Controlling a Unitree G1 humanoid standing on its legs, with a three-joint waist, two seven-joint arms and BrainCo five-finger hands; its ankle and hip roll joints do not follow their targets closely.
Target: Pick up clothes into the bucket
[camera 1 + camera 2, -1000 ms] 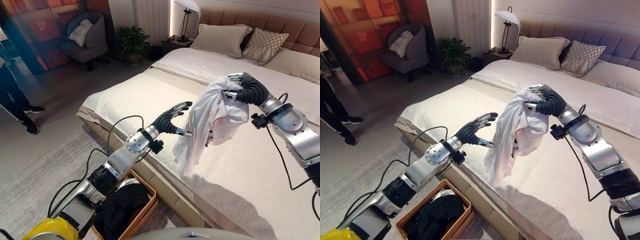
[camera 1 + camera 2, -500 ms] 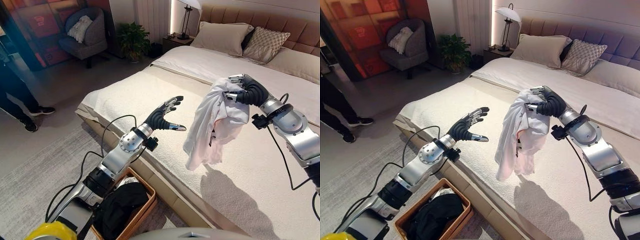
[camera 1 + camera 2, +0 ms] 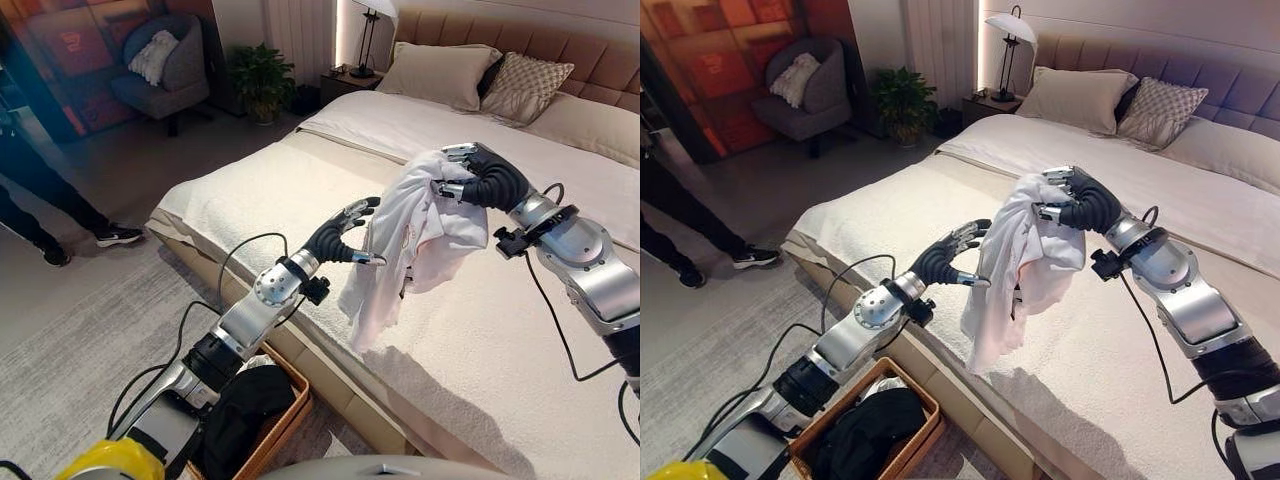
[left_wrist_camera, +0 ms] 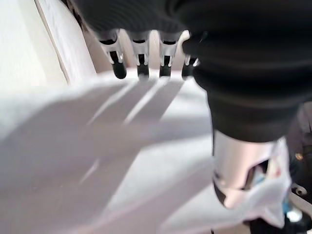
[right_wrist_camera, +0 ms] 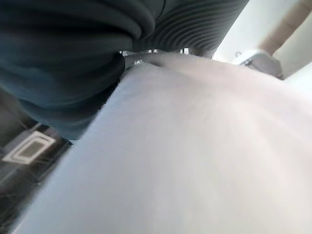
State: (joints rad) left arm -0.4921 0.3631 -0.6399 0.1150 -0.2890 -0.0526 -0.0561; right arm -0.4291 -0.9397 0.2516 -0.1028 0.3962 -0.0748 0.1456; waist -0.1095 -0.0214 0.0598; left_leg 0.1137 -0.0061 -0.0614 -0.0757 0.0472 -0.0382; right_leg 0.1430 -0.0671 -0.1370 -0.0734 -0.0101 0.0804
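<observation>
since earlier, open left hand (image 3: 345, 237) has stayed beside white garment (image 3: 405, 235); right hand (image 3: 478, 182), frame centre, grips it aloft for handover.

My left hand (image 4: 234, 83): dark ribbed cover fills one corner, fingers (image 4: 118, 57) in row beside it, straight, dark tips at edge of white cloth (image 4: 112, 165). Thumb (image 4: 234, 170) lies against cloth, apart from fingers. Cloth spreads wide under fingers, their shadows streaked across it. Pale bed cover (image 4: 24, 44) beyond cloth.
</observation>
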